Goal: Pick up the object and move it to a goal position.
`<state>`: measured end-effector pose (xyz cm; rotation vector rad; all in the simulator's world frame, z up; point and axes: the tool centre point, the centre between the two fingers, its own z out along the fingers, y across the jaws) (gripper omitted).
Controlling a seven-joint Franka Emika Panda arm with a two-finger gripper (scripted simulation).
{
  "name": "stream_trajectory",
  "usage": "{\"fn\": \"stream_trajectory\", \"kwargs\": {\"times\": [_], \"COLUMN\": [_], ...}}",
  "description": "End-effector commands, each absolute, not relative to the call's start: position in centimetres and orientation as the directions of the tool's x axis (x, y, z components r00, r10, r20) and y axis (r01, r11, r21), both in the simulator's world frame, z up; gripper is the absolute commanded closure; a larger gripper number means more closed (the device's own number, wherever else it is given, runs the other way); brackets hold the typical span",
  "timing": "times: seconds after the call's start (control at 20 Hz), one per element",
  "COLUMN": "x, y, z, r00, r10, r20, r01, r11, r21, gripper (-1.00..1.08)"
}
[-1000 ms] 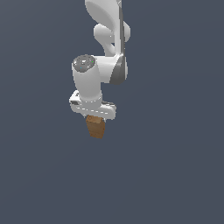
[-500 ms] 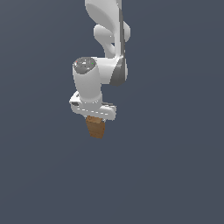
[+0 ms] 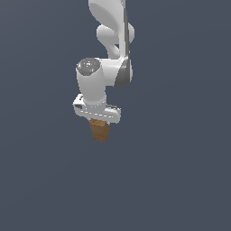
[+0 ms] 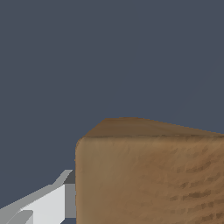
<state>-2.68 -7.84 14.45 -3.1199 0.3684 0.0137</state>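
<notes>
Almost nothing has moved since a second ago: our arm and the box sit at nearly the same spot in the exterior view, maybe a tiny bit shifted.

Closest to us, in the wrist view, the box fills the lower right of the picture. It is brown like cardboard, with faint dark marks on one face. A white finger presses right against its side.

A little farther off, in the exterior view, our claw is closed on the box, which hangs down under it. Above that the white arm climbs out of the picture.

Behind everything is only plain dark grey. We see no desk and no goal mark.

So we think the picking up is done. The carrying to the goal is still left, and we cannot tell how far away that is.
</notes>
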Motion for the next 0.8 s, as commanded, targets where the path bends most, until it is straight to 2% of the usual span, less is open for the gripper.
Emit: {"fn": "stream_trajectory", "kwargs": {"times": [0.0,0.35,0.75], "x": [-2.7,-4.0,-6.7], "y": [-7.3,-4.3,1.8], "z": [15.4,18.6,25.1], "r00": [0.973,0.973,0.973], "r10": [-0.232,-0.232,-0.232], "r20": [-0.001,-0.001,0.001], "r01": [-0.232,-0.232,-0.232], "r11": [-0.973,-0.973,-0.973], "r21": [0.0,0.001,0.003], "gripper": [1.08,1.08,1.08]}}
